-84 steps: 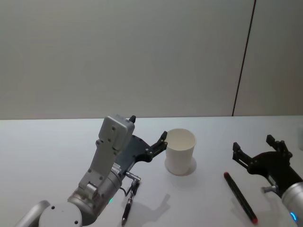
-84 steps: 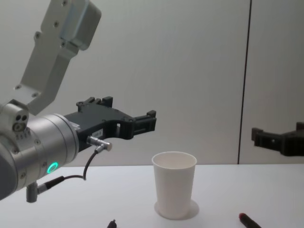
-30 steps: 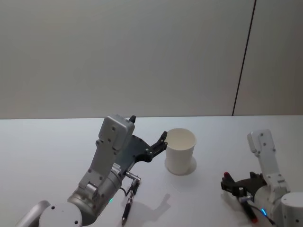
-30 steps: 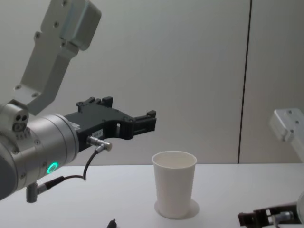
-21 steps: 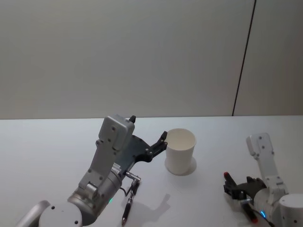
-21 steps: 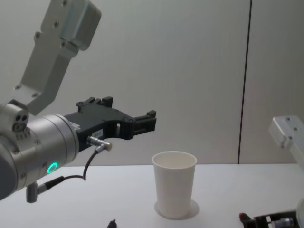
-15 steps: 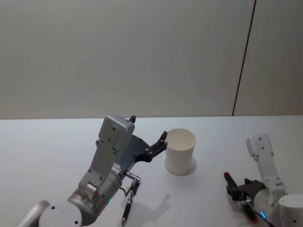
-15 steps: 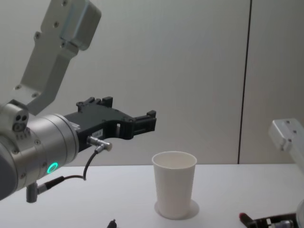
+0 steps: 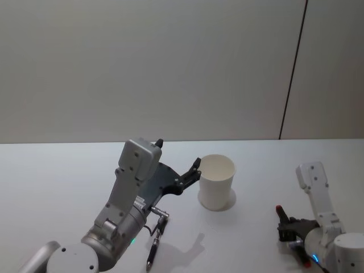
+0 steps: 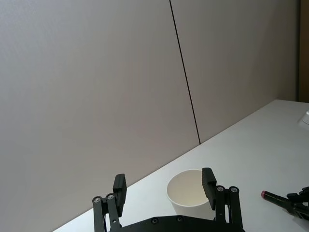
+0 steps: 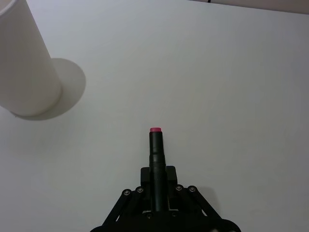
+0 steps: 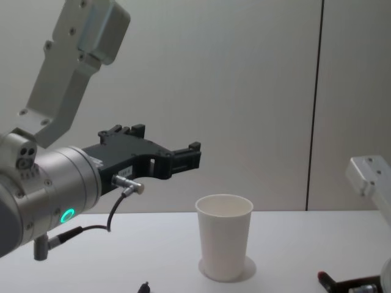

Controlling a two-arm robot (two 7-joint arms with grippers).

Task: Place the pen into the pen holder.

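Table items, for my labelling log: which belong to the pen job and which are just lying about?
Job: red-tipped pen, held in the right gripper; white pen holder.
Lying about: dark pen-like object on the table; open left gripper hovers near the holder.

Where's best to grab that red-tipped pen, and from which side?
Across the barrel behind the red tip, from above, a finger on each long side: the pen is thin, straight and low along the table. The right gripper is shut on it that way; the left gripper hangs open beside the cup.
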